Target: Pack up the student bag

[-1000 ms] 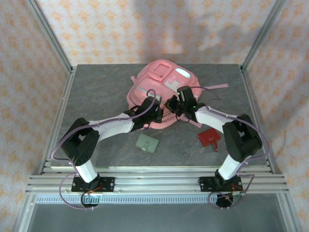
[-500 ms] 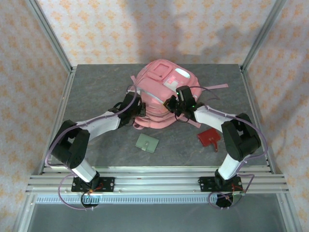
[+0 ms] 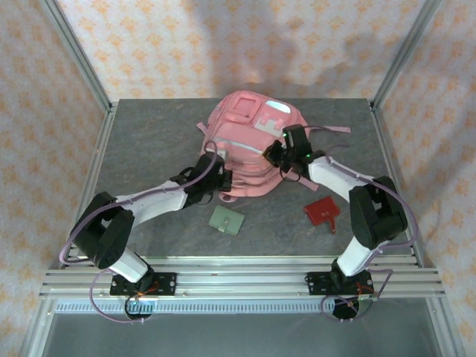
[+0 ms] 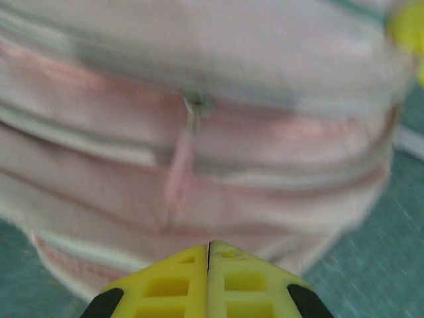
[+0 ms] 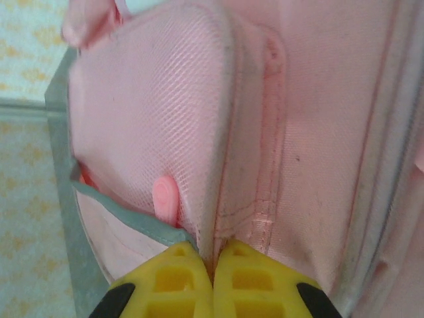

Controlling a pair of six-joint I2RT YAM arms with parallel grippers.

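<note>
Student bag (image 3: 242,149) lies on the table (image 3: 149,134), contents hidden.

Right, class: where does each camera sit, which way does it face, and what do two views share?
Top external: above and behind the bases, looking down on table, bag and both arms.
Left wrist: on the left arm, facing the bag's zipped side; left gripper shut at the bottom edge.
Right wrist: on the right arm, close against the bag's pocket; right gripper shut at the bottom edge.
Both wrist views share the bag.
</note>
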